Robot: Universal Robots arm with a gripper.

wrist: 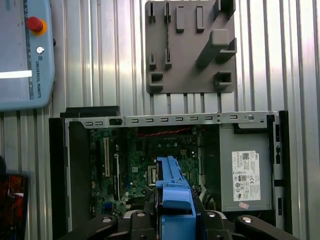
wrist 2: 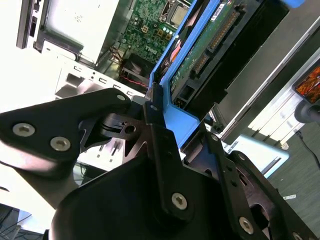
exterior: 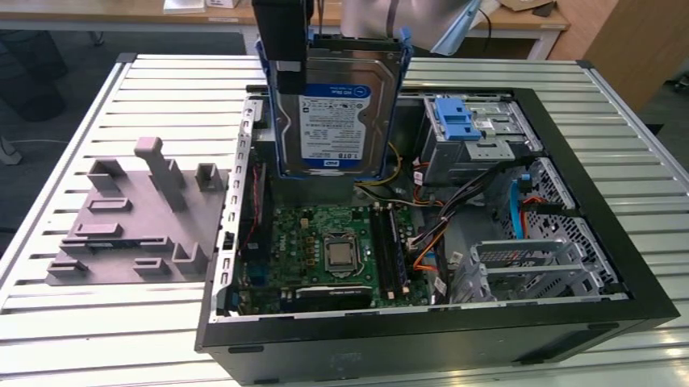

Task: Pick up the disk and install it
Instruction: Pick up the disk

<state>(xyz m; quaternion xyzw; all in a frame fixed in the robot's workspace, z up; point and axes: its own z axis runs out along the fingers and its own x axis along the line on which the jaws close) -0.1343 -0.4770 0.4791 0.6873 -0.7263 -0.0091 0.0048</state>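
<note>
- Disk (exterior: 336, 113) hangs upright, upper middle of exterior view, label showing; second wrist view shows its circuit board.
- Gripper (wrist 2: 175, 122) fingers clamp its blue carrier edge.

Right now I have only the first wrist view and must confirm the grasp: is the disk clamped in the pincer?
Observer: Yes; in the second wrist view the pincer is shut on the blue carrier of the disk.
Operator: Is it resting on anything?
Observer: No; in the exterior view it hangs upright above the open case, apart from the grey fixture.
Operator: What's beside it?
Observer: The blue-latched drive cage, inside the case, at the exterior view's right of the disk.
</note>
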